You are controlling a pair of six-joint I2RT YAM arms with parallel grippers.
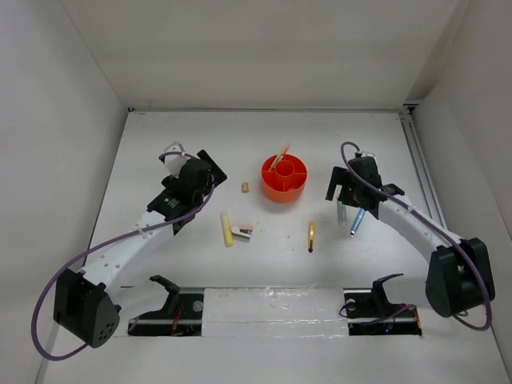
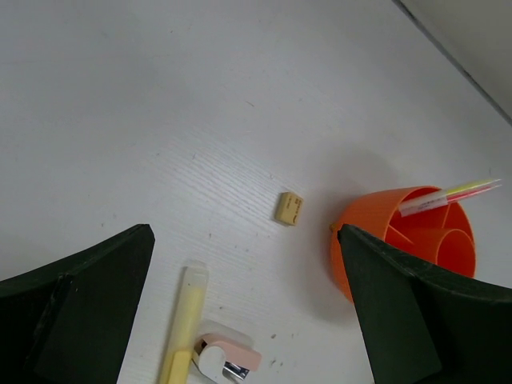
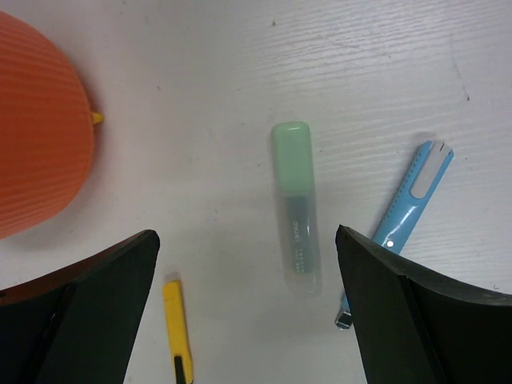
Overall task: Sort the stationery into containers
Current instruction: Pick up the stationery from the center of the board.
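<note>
The round orange organiser (image 1: 283, 178) stands at mid-table with a thin pink pen (image 1: 281, 155) leaning in it. In the left wrist view the organiser (image 2: 364, 210) holds that pen (image 2: 452, 194). A tan block (image 1: 246, 188) lies left of it. A pale yellow marker (image 1: 227, 229) and a pink-white stapler (image 1: 242, 232) lie together. My left gripper (image 1: 198, 190) hovers open behind them (image 2: 248, 320). A gold pen (image 1: 311, 237), a green marker (image 3: 294, 208) and a blue pen (image 3: 404, 212) lie on the right. My right gripper (image 1: 356, 192) is open above the green marker (image 3: 248, 312).
White walls enclose the table on the left, back and right. A rail (image 1: 418, 160) runs along the right edge. Two black holders (image 1: 168, 292) (image 1: 376, 292) stand at the near edge. The organiser's ribbed wall (image 3: 40, 136) fills the right wrist view's left side.
</note>
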